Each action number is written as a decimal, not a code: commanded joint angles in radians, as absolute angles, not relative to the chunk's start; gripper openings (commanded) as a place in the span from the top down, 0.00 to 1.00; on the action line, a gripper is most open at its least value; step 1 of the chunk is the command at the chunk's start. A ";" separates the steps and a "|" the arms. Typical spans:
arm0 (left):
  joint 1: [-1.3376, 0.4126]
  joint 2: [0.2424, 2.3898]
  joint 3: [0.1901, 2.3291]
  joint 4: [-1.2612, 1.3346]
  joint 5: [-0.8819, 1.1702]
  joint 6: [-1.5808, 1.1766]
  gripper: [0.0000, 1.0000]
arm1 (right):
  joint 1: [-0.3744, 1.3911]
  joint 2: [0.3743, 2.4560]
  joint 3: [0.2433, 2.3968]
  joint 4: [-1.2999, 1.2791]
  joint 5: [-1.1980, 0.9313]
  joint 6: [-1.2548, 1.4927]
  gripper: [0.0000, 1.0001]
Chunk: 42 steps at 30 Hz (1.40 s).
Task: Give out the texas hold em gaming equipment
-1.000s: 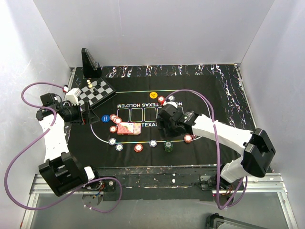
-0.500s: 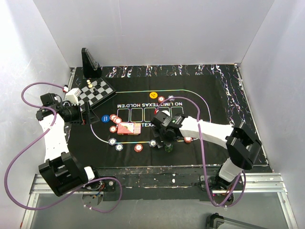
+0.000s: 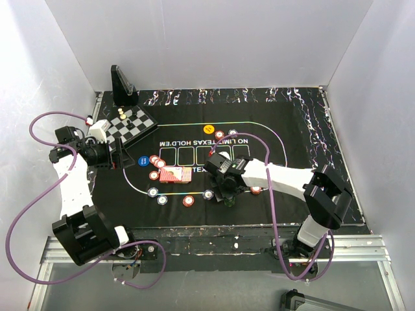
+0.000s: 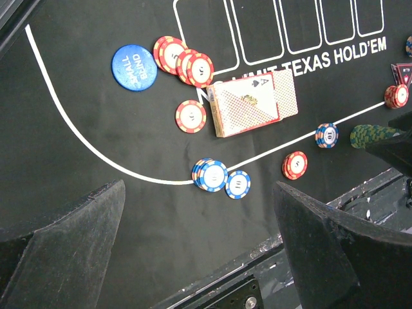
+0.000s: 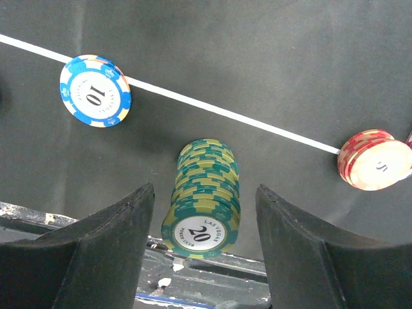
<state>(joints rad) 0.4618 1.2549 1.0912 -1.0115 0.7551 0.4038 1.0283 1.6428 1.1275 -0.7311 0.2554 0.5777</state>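
A tall stack of green poker chips [image 5: 201, 199] stands near the mat's front edge [image 3: 229, 199]. My right gripper [image 5: 205, 193] straddles it, open, with a gap showing on each side of the stack. A blue chip [image 5: 95, 91] and a short red stack [image 5: 375, 161] lie on the white line beyond. The red-backed playing cards [image 4: 252, 103] rest mid-mat with an ace face up on top. Around them lie red chips [image 4: 183, 61], blue chips [image 4: 210, 174] and a blue small-blind disc [image 4: 134, 67]. My left gripper [image 3: 120, 159] hangs open at the mat's left, holding nothing.
A small chessboard [image 3: 130, 124] with pieces and a black stand [image 3: 122, 85] sit at the back left. An orange button [image 3: 208, 128] lies at the far side of the mat. The table's front edge [image 4: 283, 251] runs just in front of the green stack.
My right arm has swung left and toward the front edge, bringing its gripper down around the green stack, and its fingers have drawn somewhat closer. The left arm has stayed still.
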 commanded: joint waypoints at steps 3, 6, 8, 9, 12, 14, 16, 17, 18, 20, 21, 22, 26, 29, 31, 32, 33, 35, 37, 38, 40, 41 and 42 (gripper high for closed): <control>0.459 1.246 1.126 -0.994 0.753 0.407 0.00 | 1.039 1.646 1.120 -0.745 0.267 0.600 0.30; 0.459 1.244 1.120 -0.994 0.752 0.410 0.00 | 1.045 1.649 1.118 -0.747 0.268 0.603 0.30; 0.459 1.243 1.117 -0.991 0.750 0.410 0.00 | 1.046 1.647 1.117 -0.747 0.268 0.606 0.31; 0.459 1.241 1.117 -0.989 0.749 0.411 0.00 | 1.048 1.647 1.115 -0.746 0.270 0.606 0.31; 0.459 1.238 1.112 -0.988 0.741 0.416 0.00 | 1.049 1.649 1.112 -0.744 0.270 0.611 0.35; 0.459 1.238 1.114 -0.988 0.738 0.419 0.00 | 1.049 1.649 1.112 -0.741 0.270 0.615 0.37; 0.459 1.235 1.112 -0.986 0.736 0.422 0.00 | 1.049 1.651 1.111 -0.741 0.272 0.617 0.42; 0.459 1.235 1.112 -0.988 0.735 0.420 0.00 | 1.049 1.649 1.108 -0.741 0.273 0.618 0.44; 0.460 1.236 1.112 -0.986 0.735 0.420 0.00 | 1.049 1.648 1.108 -0.739 0.278 0.621 0.46; 0.460 1.236 1.115 -0.986 0.735 0.420 0.00 | 1.049 1.641 1.104 -0.739 0.282 0.624 0.49; 0.459 1.236 1.112 -0.986 0.736 0.420 0.00 | 1.049 1.634 1.106 -0.738 0.284 0.626 0.51; 0.459 1.236 1.112 -0.988 0.735 0.420 0.00 | 1.049 1.631 1.106 -0.738 0.287 0.627 0.53; 0.460 1.235 1.109 -0.986 0.733 0.423 0.00 | 1.051 1.614 1.118 -0.758 0.299 0.626 0.57; 0.460 1.235 1.106 -0.988 0.726 0.428 0.00 | 1.051 1.597 1.130 -0.779 0.307 0.627 0.61; 0.459 1.235 1.103 -0.985 0.724 0.431 0.00 | 1.051 1.583 1.146 -0.796 0.311 0.623 0.64; 0.459 1.233 1.101 -0.983 0.726 0.431 0.00 | 1.051 1.579 1.157 -0.807 0.314 0.623 0.64; 0.460 1.233 1.100 -0.985 0.723 0.433 0.00 | 1.051 1.575 1.167 -0.818 0.318 0.621 0.65; 0.459 1.236 1.095 -0.983 0.727 0.433 0.00 | 1.052 1.571 1.199 -0.841 0.321 0.614 0.67; 0.460 1.238 1.097 -0.982 0.730 0.433 0.00 | 1.054 1.572 1.238 -0.864 0.319 0.606 0.70; 0.459 1.241 1.097 -0.982 0.732 0.431 0.00 | 1.055 1.578 1.258 -0.874 0.318 0.601 0.71; 0.459 1.246 1.097 -0.979 0.732 0.430 0.00 | 1.061 1.600 1.313 -0.900 0.319 0.586 0.72; 0.459 1.246 1.094 -0.977 0.732 0.428 0.00 | 1.066 1.618 1.340 -0.913 0.318 0.580 0.73; 0.459 1.249 1.095 -0.974 0.732 0.428 0.00 | 1.071 1.634 1.373 -0.923 0.316 0.569 0.74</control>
